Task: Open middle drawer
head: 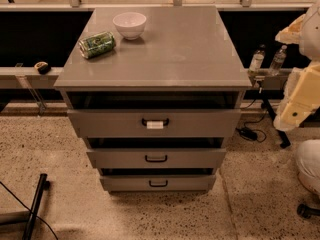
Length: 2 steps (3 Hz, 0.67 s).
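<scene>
Grey-fronted, the middle drawer (120,159) sits at six o'clock below the tagged top drawer (100,123), a dark gap above it. My gripper (290,34) hangs at two o'clock of the cabinet (190,49), well apart; it is spread wide open.

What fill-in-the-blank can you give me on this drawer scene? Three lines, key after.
1. The green can lies on the cabinet top, in the view to the ___ of the white bowl.
2. The white tag hangs on the handle of the ___ drawer, above the middle drawer.
3. The pincer hangs at the ___ edge of the view, apart from the middle drawer.
Missing words: left; top; right.
</scene>
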{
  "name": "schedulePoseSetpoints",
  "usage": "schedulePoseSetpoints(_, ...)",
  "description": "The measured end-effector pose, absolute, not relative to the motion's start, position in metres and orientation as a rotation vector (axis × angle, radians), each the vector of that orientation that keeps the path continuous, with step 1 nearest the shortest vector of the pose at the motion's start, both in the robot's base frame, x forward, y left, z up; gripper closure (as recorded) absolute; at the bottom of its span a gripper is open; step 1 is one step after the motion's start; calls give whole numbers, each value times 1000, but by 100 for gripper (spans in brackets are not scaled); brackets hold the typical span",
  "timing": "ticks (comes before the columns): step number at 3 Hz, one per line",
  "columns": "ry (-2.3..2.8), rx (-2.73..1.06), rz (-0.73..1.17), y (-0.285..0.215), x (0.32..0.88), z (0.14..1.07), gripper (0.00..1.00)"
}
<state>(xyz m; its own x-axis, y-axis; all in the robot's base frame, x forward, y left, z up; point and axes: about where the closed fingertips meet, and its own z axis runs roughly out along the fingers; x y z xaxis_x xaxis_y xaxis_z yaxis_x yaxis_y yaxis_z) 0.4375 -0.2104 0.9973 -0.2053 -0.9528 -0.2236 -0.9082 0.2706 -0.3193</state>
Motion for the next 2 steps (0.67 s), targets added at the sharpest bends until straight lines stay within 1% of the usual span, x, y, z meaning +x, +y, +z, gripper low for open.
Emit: schedulePoseSetpoints(2,2078,-1732,-160,-201,428,980,0)
